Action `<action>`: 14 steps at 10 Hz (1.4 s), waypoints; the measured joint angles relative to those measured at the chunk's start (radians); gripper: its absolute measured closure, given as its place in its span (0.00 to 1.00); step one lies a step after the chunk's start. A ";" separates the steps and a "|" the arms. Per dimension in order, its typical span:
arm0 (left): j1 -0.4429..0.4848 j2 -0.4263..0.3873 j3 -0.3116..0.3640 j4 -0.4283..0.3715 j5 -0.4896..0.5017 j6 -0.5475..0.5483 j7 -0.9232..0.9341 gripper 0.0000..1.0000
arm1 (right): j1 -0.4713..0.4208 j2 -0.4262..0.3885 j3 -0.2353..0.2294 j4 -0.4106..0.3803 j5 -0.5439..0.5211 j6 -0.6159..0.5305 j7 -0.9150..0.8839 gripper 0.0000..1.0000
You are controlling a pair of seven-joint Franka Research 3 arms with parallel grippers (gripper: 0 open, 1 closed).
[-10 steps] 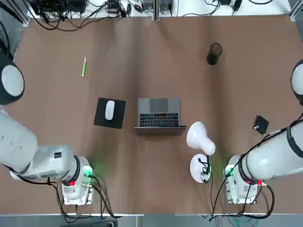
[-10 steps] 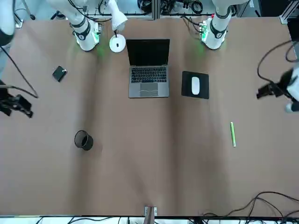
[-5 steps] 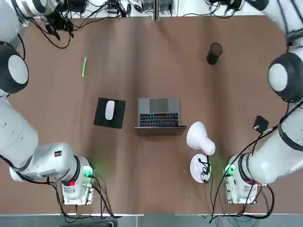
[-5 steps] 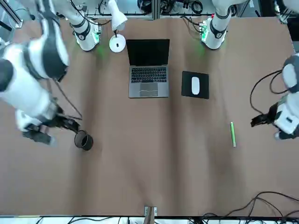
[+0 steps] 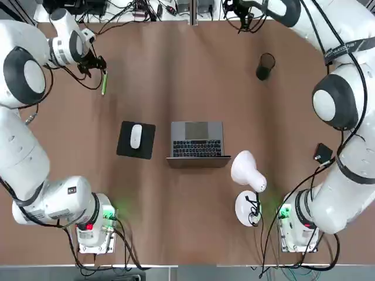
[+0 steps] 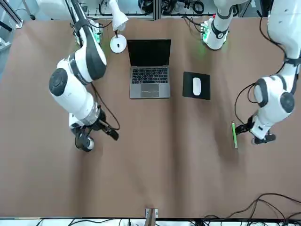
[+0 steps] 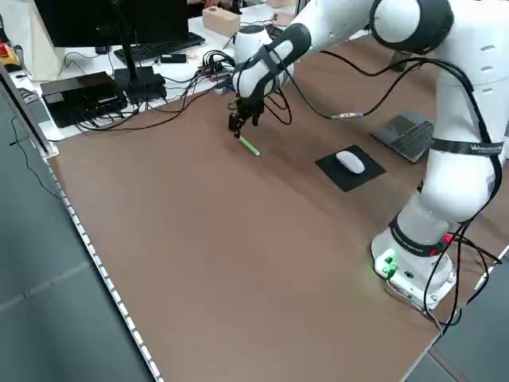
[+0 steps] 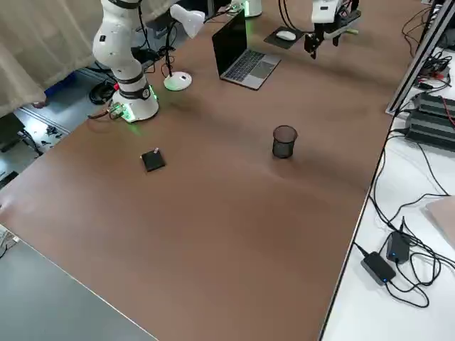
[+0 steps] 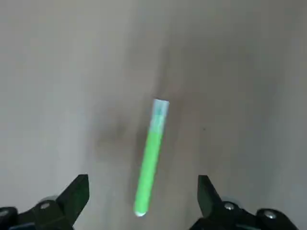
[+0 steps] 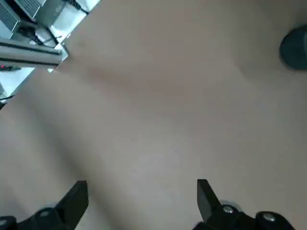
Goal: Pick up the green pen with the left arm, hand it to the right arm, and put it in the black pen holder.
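Observation:
The green pen lies flat on the brown table at the far left. My left gripper hovers just above it, open. In the left wrist view the pen lies between and below the two spread fingertips, untouched. The black pen holder stands upright at the far right. My right gripper hangs high over the table near the holder, open and empty. Its wrist view shows bare table, with the holder as a dark shape at one side. In the front view the right arm partly covers the holder.
A laptop sits mid-table, with a white mouse on a black pad to its left. A white desk lamp stands near the right base. A small flat black square lies at the right. Cables run along the far edge.
Both arms swung in from the table's sides. The left gripper came down over the green pen, and the right gripper moved in over the table near the pen holder.

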 joint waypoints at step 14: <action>-0.006 0.036 0.006 -0.051 0.000 0.007 -0.043 0.40 | 0.040 0.000 -0.005 0.004 0.052 0.006 0.197 0.00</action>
